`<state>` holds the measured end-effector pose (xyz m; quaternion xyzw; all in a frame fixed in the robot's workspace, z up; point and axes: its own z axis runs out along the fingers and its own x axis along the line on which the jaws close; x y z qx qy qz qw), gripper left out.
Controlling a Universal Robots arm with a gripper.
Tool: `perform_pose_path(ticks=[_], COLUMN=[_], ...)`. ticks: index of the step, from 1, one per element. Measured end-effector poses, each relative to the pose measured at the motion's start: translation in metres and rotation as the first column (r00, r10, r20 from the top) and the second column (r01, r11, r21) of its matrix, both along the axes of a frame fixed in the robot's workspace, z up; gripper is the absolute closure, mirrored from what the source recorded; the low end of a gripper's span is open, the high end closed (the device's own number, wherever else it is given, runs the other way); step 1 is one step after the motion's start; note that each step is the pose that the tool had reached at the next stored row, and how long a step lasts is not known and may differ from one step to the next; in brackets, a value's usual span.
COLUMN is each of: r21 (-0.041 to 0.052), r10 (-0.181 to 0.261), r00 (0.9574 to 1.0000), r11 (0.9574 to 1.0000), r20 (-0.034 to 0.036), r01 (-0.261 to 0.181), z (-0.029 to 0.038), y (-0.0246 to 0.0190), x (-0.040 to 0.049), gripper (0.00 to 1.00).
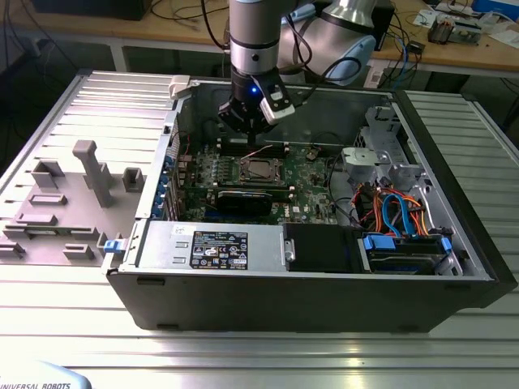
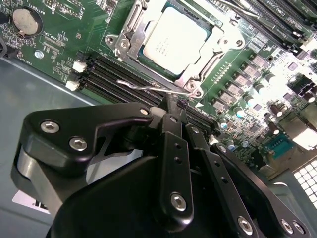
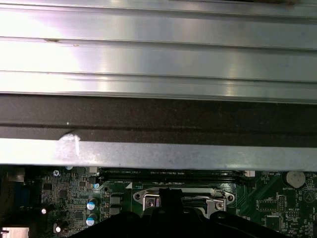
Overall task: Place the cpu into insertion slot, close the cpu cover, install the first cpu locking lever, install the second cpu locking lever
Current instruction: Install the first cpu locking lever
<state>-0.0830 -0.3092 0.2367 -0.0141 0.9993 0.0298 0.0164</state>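
Gripper point(image 2: 179, 106) fingers drawn together, tips at the thin wire locking lever point(image 2: 148, 86) beside the insertion slot point(image 2: 130, 26). The cpu point(image 2: 171, 39) sits seated under the closed cpu cover point(image 2: 208, 62). Judgement: press the lever steadily, avoiding adjacent memory slots point(image 2: 111, 74); the case wall point(image 3: 158, 153) crowds the approach.

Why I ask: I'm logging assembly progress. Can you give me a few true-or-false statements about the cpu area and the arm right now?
1. The cpu sits in the insertion slot. True.
2. The cpu cover stands raised, clear of the chip. False: it lies down, framing the cpu.
3. The end effector hangs over the board inside the open case. True.
4. The blue and orange cables lie at the exterior view's left of the case. False: they are at its right.
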Motion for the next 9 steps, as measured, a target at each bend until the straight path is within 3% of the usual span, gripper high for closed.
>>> perform_pose_path(ticks=[9], r21=[0.0002], r10=[0.000], r00=[1.0000], r11=[1.0000], r20=[0.0002], r01=[0.000], z=[-0.0008], y=[0.0000], x=[0.0001], gripper=[0.89])
